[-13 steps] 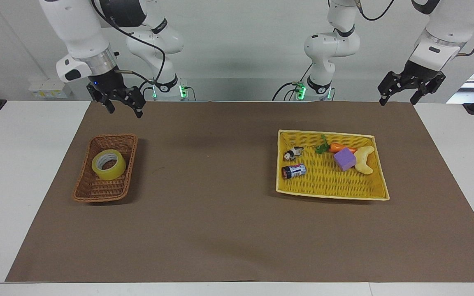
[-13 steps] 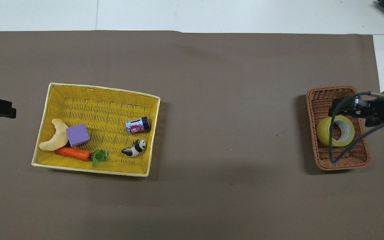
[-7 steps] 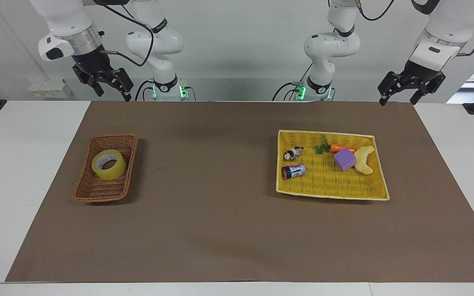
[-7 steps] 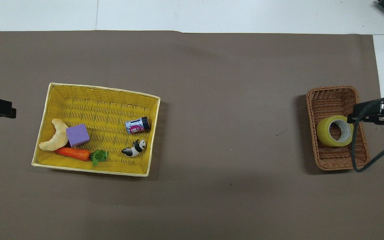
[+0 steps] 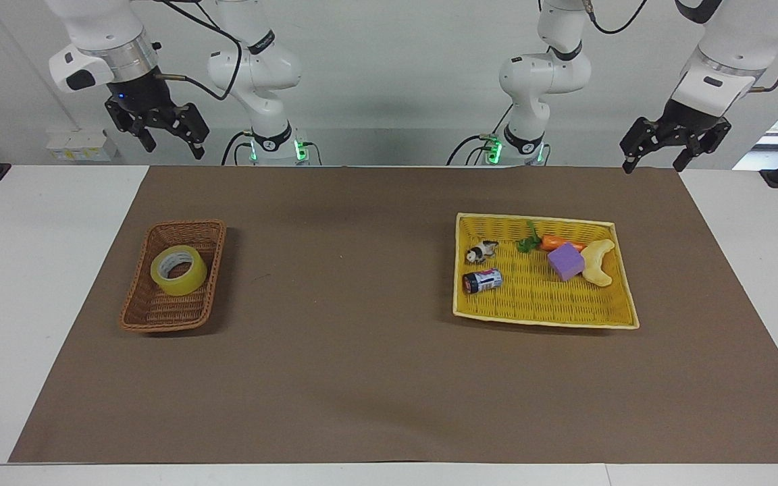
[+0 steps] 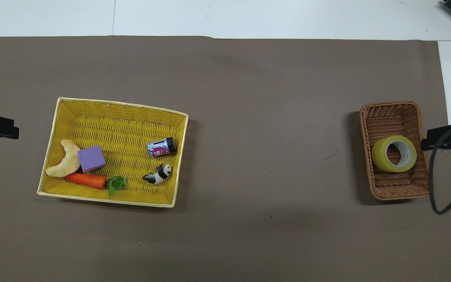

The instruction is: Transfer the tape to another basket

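Your tape [image 5: 178, 270] sits in the brown basket [image 5: 143, 312] toward the right arm's end of the table, lying a little tilted with its pale core hole facing up, resting in the half of the basket nearer the robots. That basket is narrow woven wicker with sloping sides, and the tape is all it holds.

Now look toward the left arm's end: the yellow basket [image 5: 537, 316], wide, flat and woven, with a pale rim. You've got a purple cube [image 5: 566, 261] touching a pale curved piece [image 5: 598, 262], with a carrot [image 5: 554, 243] and its green leaves just beside the cube on the side nearer the robots. A small panda figure [image 5: 481, 252] and a little can [image 5: 482, 281] lying on its side sit toward the basket's end nearest the middle of the table, apart from the cube group.

Both baskets stand well apart on a brown mat [image 5: 362, 378] covering most of a white table [image 5: 31, 270]; a plain pale wall runs along the robots' end.

Your right gripper [image 5: 166, 138] hangs high over the table edge near the brown basket, fingers spread and holding nothing. Your left gripper [image 5: 656, 158] waits raised over the mat's corner, fingers also spread and empty
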